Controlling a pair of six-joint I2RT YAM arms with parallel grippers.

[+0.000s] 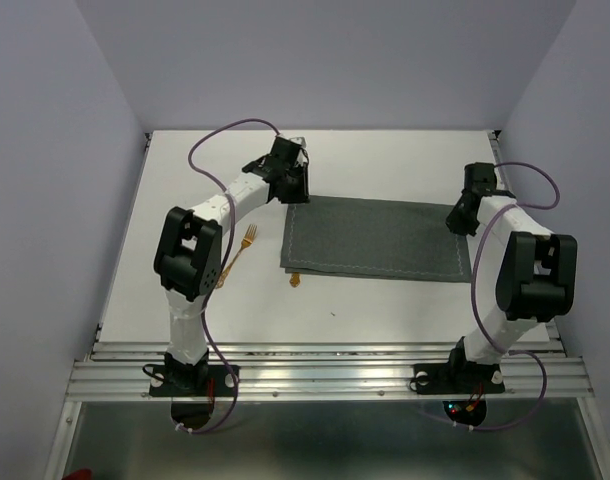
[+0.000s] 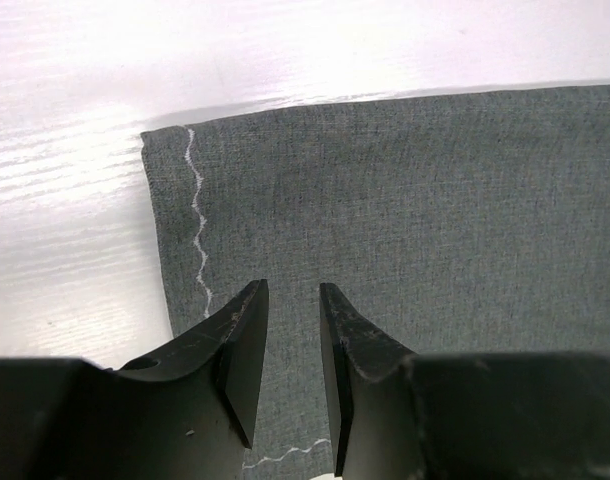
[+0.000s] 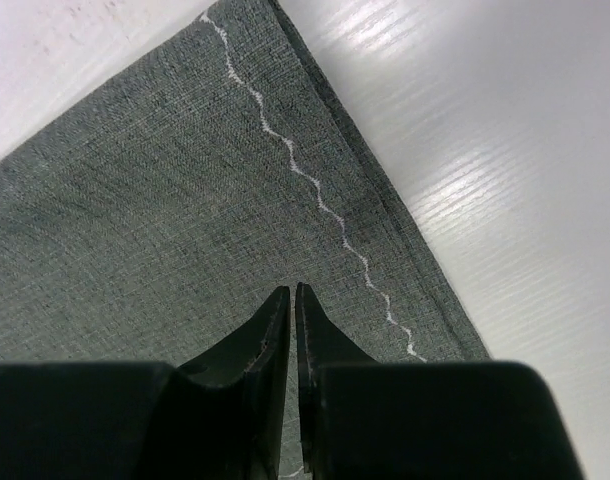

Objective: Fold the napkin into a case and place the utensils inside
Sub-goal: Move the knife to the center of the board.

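Observation:
The dark grey napkin (image 1: pixel 375 238) lies flat on the white table as a wide rectangle with a pale stitched hem. My left gripper (image 1: pixel 293 188) hovers over its far left corner; in the left wrist view the gripper (image 2: pixel 293 286) is slightly open and empty above the cloth (image 2: pixel 415 200). My right gripper (image 1: pixel 463 214) is over the far right corner; in the right wrist view the gripper (image 3: pixel 292 287) is shut, nothing between the fingers, above the cloth (image 3: pixel 165 200). An orange fork (image 1: pixel 247 241) lies left of the napkin. A second orange utensil tip (image 1: pixel 296 280) pokes out at the napkin's near left edge.
The white table (image 1: pixel 185 180) has grey walls on three sides. A metal rail (image 1: pixel 325 375) runs along the near edge by the arm bases. A small dark speck (image 1: pixel 333 314) lies in front of the napkin.

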